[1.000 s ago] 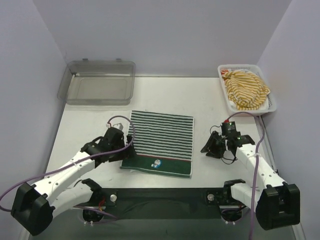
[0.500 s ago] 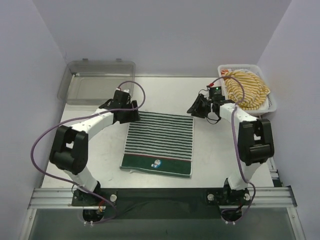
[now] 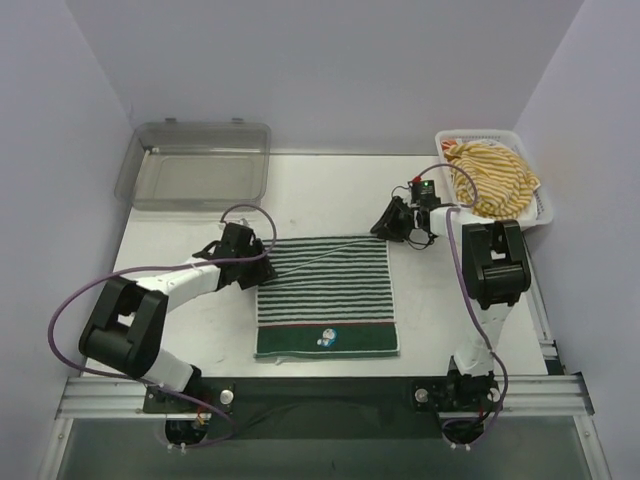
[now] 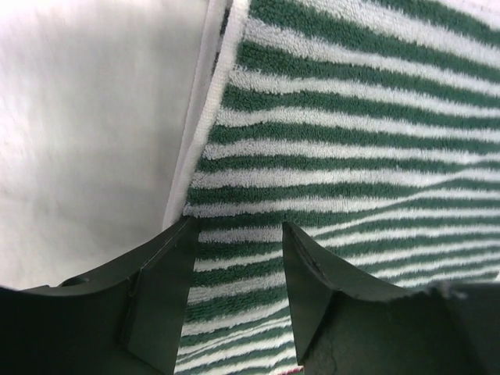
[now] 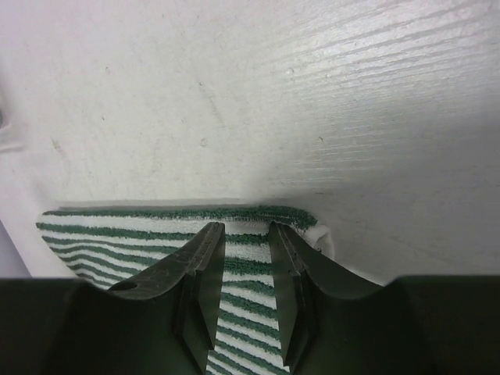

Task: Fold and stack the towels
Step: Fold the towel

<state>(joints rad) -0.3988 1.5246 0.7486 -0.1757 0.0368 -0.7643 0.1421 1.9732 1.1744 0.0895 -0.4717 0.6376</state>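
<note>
The green-and-white striped towel (image 3: 330, 290) lies spread on the table, its cartoon patch (image 3: 327, 339) by the near edge, and a crease runs across it between the two grippers. My left gripper (image 3: 262, 268) rests on its left edge; in the left wrist view the left gripper (image 4: 238, 226) has its fingers apart, with the striped towel (image 4: 351, 141) filling the gap. My right gripper (image 3: 385, 222) sits at the far right corner. There the right gripper (image 5: 245, 226) shows a narrow gap over the towel (image 5: 117, 234). A yellow-striped towel (image 3: 490, 178) lies bunched in the basket.
The white mesh basket (image 3: 478, 133) stands at the far right by the wall. A clear grey tray (image 3: 195, 165) sits at the far left. Bare white table (image 3: 330, 195) lies beyond the towel.
The left gripper has drawn back from the towel's far left corner to its left edge and narrowed. The towel has slid toward the near edge. The right gripper has moved to the far right corner.
</note>
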